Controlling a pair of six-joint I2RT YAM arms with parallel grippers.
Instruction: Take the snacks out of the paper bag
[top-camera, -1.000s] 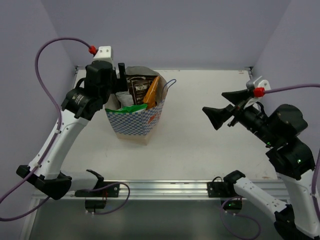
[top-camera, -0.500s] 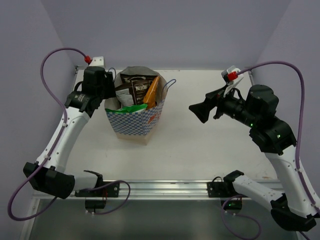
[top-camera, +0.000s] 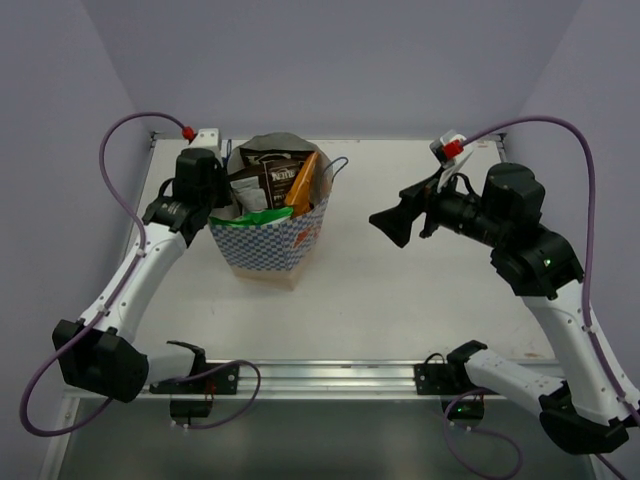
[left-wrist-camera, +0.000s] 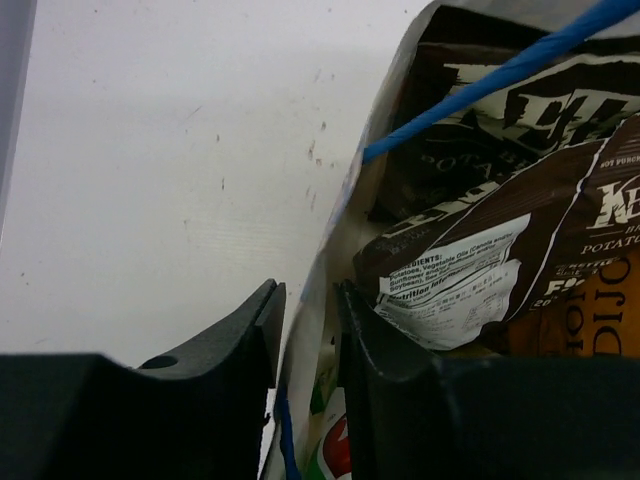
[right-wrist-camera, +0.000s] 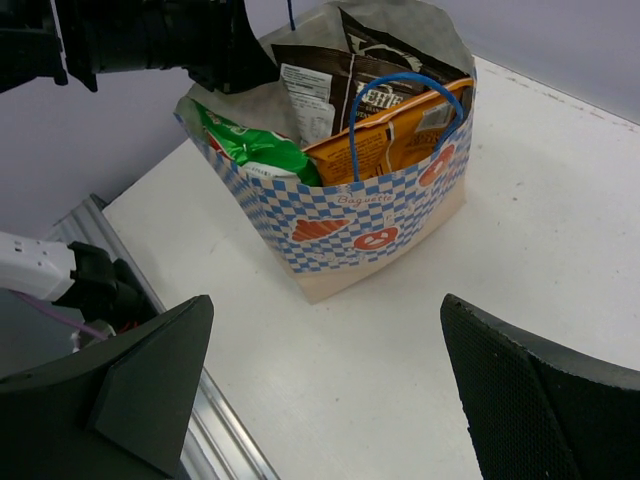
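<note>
Overhead: the left claw (top-camera: 224, 188) is sitting at the rim of the paper bag (top-camera: 270, 245), the snacks (top-camera: 275, 185) just beyond it; the right claw (top-camera: 392, 225) is hanging wide open, the bag well ahead of it on the worktop (top-camera: 400, 300). Left wrist: its jaws are standing narrow, straddling the bag's wall — whether they are pinching it, I cannot tell. Right wrist: the snacks are all standing inside the bag. Clamping paper instead of a snack risks tipping the bag.

Bag (right-wrist-camera: 340, 225): matt paper, printed outside, plain cream inside; handle (left-wrist-camera: 480, 85) thin blue cord. In bag: brown packet (left-wrist-camera: 470, 230) & orange packet (right-wrist-camera: 400, 135) glossy crinkled foil, green packet (right-wrist-camera: 240, 145) shiny too. Table (left-wrist-camera: 150, 170) under bag: smooth matt white, faint specks. L fingers (left-wrist-camera: 240, 340) at bag rim: matt black plastic. R fingers (right-wrist-camera: 530, 390): black, fine-textured.
</note>
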